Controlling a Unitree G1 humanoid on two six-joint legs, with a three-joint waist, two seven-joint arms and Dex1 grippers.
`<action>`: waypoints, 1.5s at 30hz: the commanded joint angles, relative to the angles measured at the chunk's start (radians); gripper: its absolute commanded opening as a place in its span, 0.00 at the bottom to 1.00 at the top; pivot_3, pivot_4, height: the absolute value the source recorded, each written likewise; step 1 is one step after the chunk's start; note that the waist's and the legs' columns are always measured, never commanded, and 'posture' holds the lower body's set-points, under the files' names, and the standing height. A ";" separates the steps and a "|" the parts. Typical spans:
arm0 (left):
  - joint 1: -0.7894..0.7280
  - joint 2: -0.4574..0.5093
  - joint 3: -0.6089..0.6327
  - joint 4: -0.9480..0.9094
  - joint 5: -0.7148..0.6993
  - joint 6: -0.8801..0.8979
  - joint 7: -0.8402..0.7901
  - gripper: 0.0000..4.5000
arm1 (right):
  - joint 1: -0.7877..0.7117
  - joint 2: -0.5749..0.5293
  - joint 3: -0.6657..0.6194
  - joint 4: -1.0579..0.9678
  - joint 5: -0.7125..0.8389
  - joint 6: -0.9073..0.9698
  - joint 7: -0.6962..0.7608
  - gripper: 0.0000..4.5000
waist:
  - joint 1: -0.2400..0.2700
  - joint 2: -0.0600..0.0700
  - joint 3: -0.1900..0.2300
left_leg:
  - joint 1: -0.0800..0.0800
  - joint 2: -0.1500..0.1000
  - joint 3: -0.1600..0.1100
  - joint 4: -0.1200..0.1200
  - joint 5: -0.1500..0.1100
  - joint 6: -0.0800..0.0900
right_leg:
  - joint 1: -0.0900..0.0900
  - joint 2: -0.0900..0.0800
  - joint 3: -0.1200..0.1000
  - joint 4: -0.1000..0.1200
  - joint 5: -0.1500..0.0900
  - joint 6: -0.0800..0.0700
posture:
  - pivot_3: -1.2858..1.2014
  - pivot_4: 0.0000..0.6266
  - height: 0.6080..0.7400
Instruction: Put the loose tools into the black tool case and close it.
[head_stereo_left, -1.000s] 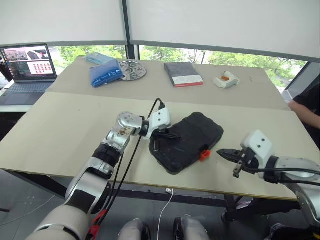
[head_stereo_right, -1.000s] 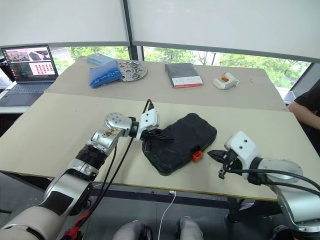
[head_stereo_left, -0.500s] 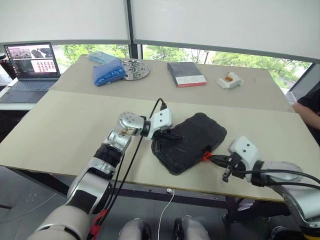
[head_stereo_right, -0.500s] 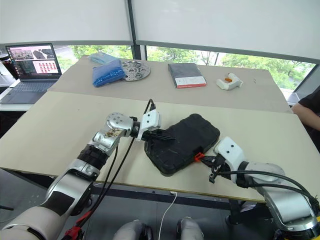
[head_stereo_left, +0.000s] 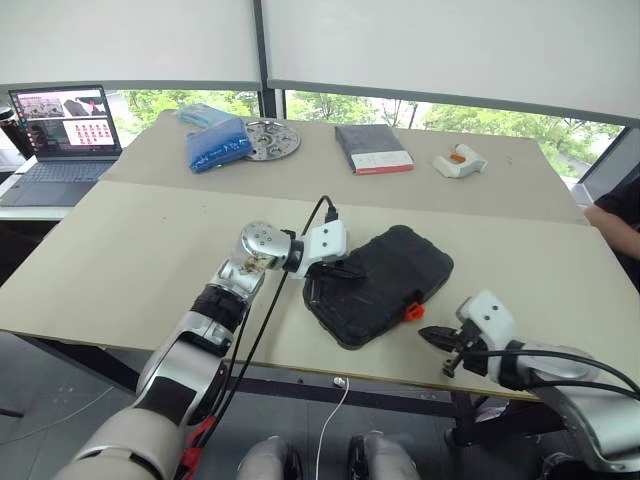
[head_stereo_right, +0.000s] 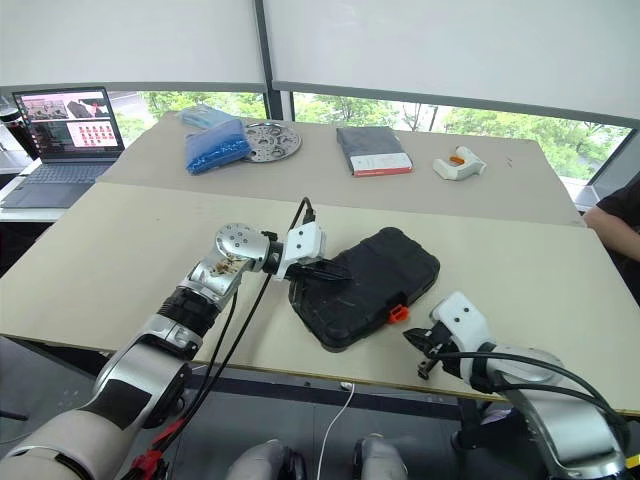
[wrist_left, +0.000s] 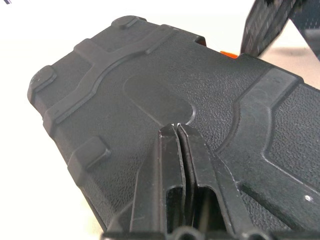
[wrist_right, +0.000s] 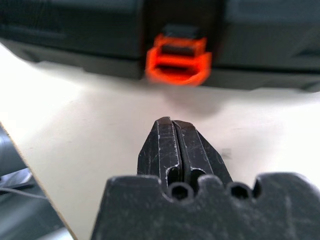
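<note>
One black tool case lies closed on the worktop, contents hidden | left gripper: jaws pressed together, tips resting on the case's textured lid | right gripper: jaws pressed together, empty, just before the orange latch, apart from it

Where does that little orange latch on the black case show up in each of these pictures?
Left eye view: orange latch on the black tool case's near edge, facing the right gripper.
Right eye view: same edge.
Left wrist view: an orange sliver past the lid.
Right wrist view: dead ahead.
Shared landmark: the case.
</note>
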 joint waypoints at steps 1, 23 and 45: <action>0.007 -0.014 -0.040 0.043 0.051 -0.043 -0.004 0.03 | -0.072 0.005 0.005 -0.007 -0.007 -0.014 -0.010 0.00 | 0.000 0.000 0.000 | 0.000 0.000 0.000 0.000 0.000 0.000 | 0.000 0.000 0.000 0.000 0.000 0.000 | 0.52 0.24 0.84; 0.020 -0.022 -0.087 0.120 0.141 -0.181 -0.014 0.03 | -0.167 -0.018 0.009 -0.037 -0.035 -0.035 -0.027 0.00 | -0.010 0.000 0.000 | 0.001 0.000 0.000 0.000 0.000 0.000 | 0.001 0.000 0.000 0.000 0.001 0.000 | 0.52 0.24 0.84; 0.020 -0.018 -0.069 0.136 0.140 -0.180 -0.011 0.03 | -0.268 -0.027 0.073 0.000 -0.127 -0.088 0.021 0.00 | -0.009 0.003 -0.003 | 0.000 0.001 -0.001 -0.001 -0.002 0.003 | 0.001 -0.001 -0.002 -0.003 0.001 0.000 | 0.52 0.24 0.84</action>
